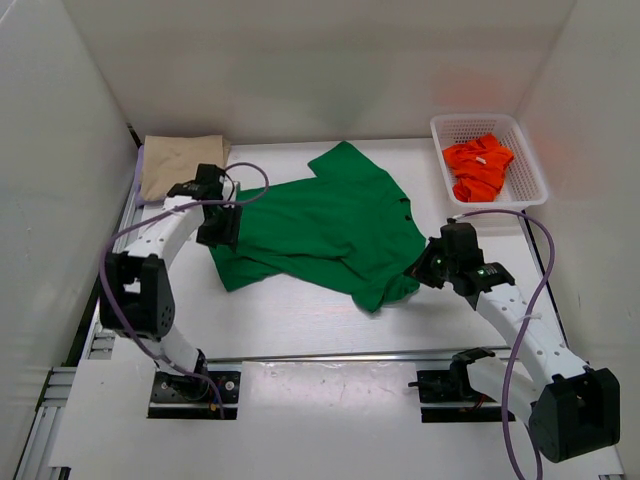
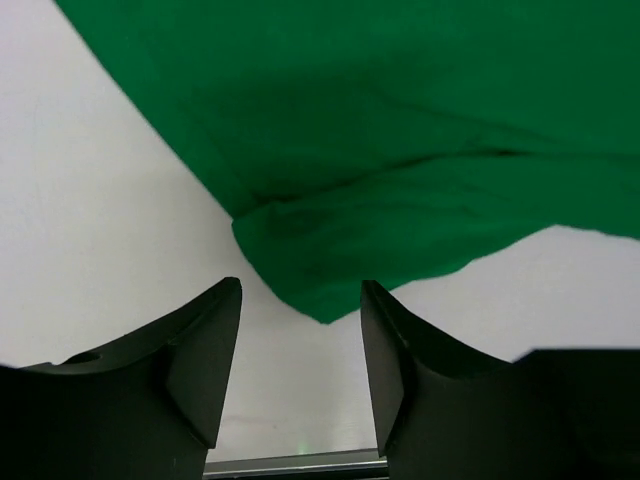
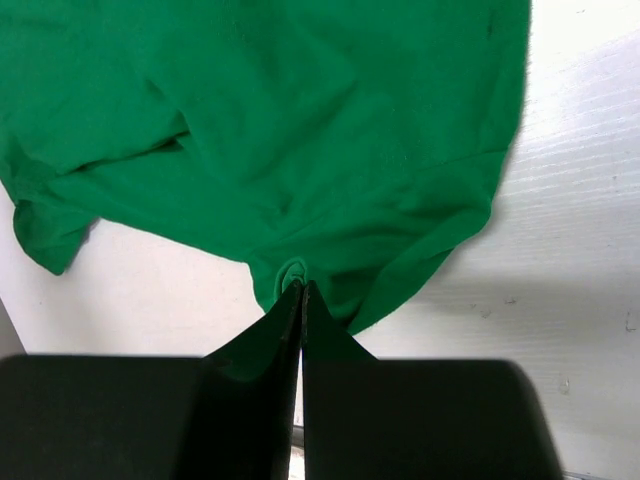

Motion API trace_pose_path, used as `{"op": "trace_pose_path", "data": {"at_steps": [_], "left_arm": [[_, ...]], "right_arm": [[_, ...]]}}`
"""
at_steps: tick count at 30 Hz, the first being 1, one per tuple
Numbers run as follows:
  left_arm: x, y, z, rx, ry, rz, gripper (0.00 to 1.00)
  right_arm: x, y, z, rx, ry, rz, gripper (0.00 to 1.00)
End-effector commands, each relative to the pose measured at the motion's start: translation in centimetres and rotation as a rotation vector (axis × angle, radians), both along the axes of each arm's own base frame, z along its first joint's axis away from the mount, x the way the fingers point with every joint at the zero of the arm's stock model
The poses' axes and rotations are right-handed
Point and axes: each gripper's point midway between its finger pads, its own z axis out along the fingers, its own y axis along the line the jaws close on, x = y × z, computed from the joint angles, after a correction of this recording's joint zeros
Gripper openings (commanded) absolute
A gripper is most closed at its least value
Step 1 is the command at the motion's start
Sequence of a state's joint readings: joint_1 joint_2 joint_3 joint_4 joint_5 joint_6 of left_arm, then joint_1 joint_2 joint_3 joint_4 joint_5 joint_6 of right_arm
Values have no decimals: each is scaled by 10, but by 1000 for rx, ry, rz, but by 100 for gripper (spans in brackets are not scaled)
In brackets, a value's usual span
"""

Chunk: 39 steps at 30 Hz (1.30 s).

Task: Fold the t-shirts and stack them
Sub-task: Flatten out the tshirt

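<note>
at table [image 1: 300, 315] centre the green t-shirt [image 1: 320, 220] lies spread, likely soft and limp. right gripper [image 3: 302, 292], at its 4 o'clock edge, pinches the hem; left gripper [image 2: 300, 300], at 9 o'clock, stands open, empty. corners should grip best.

A: what do the left arm [image 1: 165, 235] and right arm [image 1: 525, 330] look like up close?
B: white shells, chunky black joints, a purple cable [image 1: 102, 275] looping off each. left claw [image 2: 300, 340] and right claw [image 3: 301, 300]: matte black wedges.

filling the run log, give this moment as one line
left gripper: open | right gripper: shut on green t-shirt | tan t-shirt: folded
</note>
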<state>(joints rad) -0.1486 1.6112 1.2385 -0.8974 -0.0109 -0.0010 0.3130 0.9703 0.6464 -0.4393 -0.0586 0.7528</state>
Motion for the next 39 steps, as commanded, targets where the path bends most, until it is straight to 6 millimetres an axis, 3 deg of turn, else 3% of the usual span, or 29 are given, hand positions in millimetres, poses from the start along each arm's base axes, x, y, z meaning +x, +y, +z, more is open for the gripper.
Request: {"op": "trace_pose_path", "data": {"at_steps": [1,2,6,17,24,27,29,34,37,38,39], "left_arm": [[-3,-8,-10,-36,87,-13,61],[-8,-7,-23,-27,148,-12,60],[-9,10,-40,14,198,31,61],[13,26,-55,47,151,73,64],[2,19,-65,15,219,62,38],[-2,23,-68,15,230,71,16],[-2,23,-60,14,215,71,11],[0,30,-44,7,171,92,11],[21,41,-21,31,85,123,11],[35,44,-10,44,35,129,11],[49,47,-1,55,-1,135,11]], "right_arm": [[10,-4,14,-17,-52,-8,0],[10,-4,14,-17,-52,-8,0],[9,-6,12,-32,-48,-7,0],[6,-9,9,-50,-36,-6,0],[5,-12,11,-69,-43,-1,0],[6,-13,11,-75,-45,-7,0],[6,-13,11,-75,-45,-7,0],[11,-20,12,-88,-49,-28,0],[24,-24,16,-94,-51,-40,0],[36,-25,23,-90,-76,-38,0],[60,-24,57,-79,-148,-38,0]]}}
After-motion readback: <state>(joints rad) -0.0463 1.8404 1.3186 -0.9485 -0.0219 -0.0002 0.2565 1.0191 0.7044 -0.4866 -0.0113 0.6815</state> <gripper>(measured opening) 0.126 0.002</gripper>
